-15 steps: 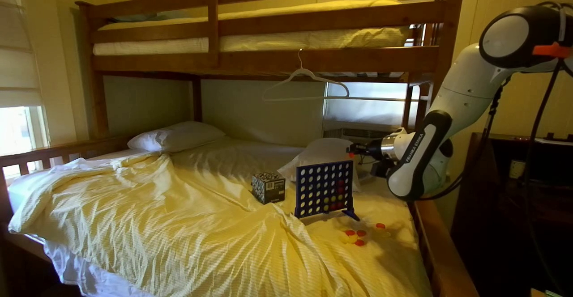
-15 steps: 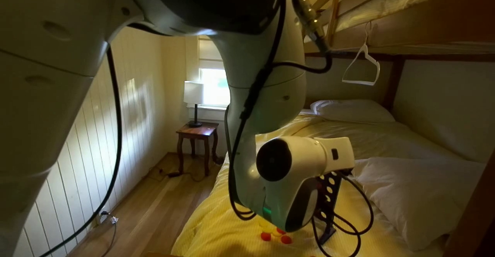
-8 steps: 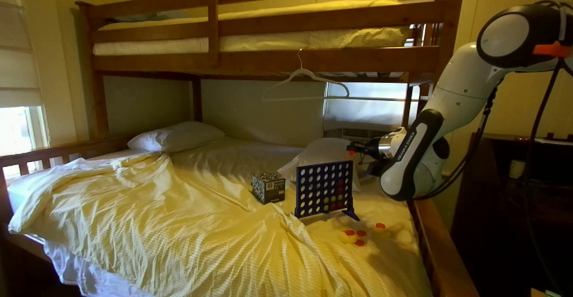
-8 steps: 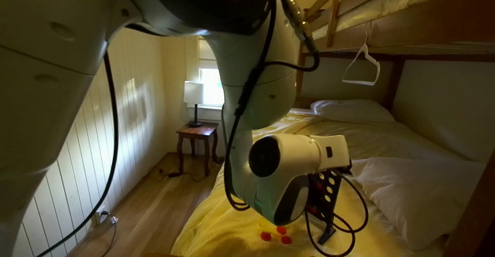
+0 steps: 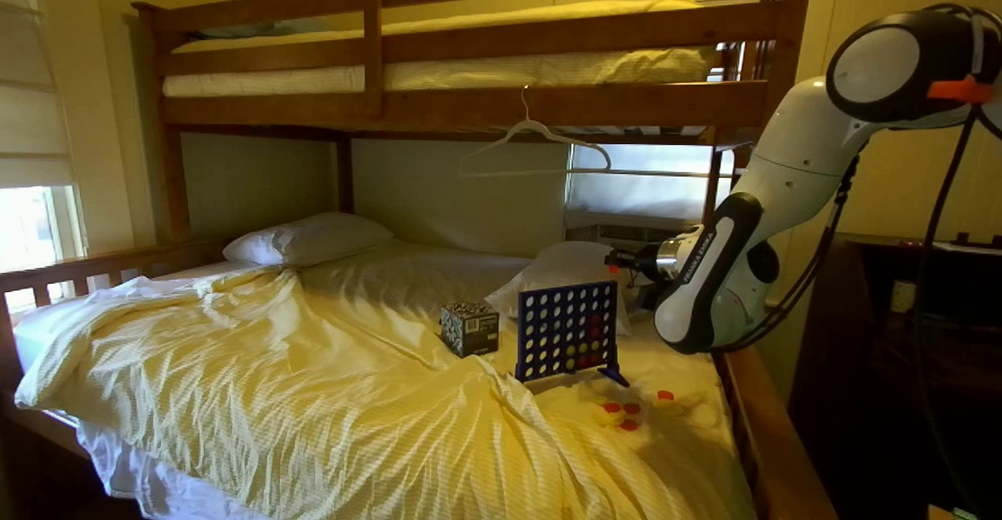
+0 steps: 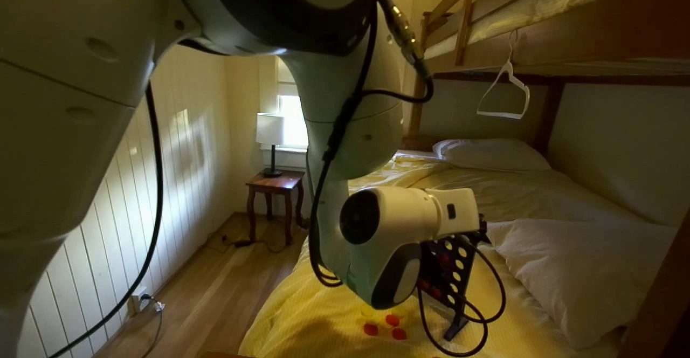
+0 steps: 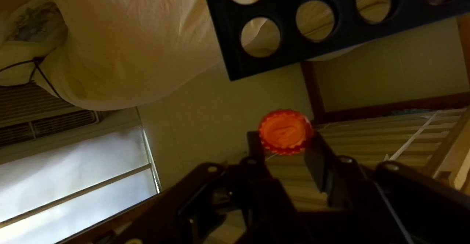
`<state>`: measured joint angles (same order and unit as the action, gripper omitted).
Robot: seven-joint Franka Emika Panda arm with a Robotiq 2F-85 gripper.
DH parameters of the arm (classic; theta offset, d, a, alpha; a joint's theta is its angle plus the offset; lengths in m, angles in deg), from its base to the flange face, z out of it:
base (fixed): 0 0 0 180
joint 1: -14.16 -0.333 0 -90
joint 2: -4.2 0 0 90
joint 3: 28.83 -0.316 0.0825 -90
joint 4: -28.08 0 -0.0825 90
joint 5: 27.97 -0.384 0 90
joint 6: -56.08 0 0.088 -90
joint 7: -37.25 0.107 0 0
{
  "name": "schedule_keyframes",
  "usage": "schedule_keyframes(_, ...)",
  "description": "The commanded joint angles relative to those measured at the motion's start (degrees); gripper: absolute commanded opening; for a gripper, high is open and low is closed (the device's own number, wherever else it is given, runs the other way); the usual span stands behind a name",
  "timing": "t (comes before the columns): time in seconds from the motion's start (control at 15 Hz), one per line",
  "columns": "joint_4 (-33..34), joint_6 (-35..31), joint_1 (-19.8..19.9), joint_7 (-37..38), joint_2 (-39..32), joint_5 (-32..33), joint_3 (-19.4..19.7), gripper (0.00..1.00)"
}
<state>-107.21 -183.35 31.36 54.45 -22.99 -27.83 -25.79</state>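
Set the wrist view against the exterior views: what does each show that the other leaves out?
Only the wrist view: the ridged rim and face of the red disc, close up, with a fingertip on either side.

Only the exterior views: loose red discs on the yellow bedding, in both; the dark box, in an exterior view; the lamp on the side table, in an exterior view.

Shared: the blue rack, in all; the gripper pinching the red disc, in the wrist view and an exterior view.
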Motion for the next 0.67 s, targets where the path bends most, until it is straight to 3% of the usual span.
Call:
schedule_keyframes(0.0,0.0,-0.1,-0.7,0.1,-0.1,-0.2,0.5,0.34)
schedule_keyframes(0.6,0.5,-0.4,-0.6,0.1,-0.6,-0.2,0.6,0.34)
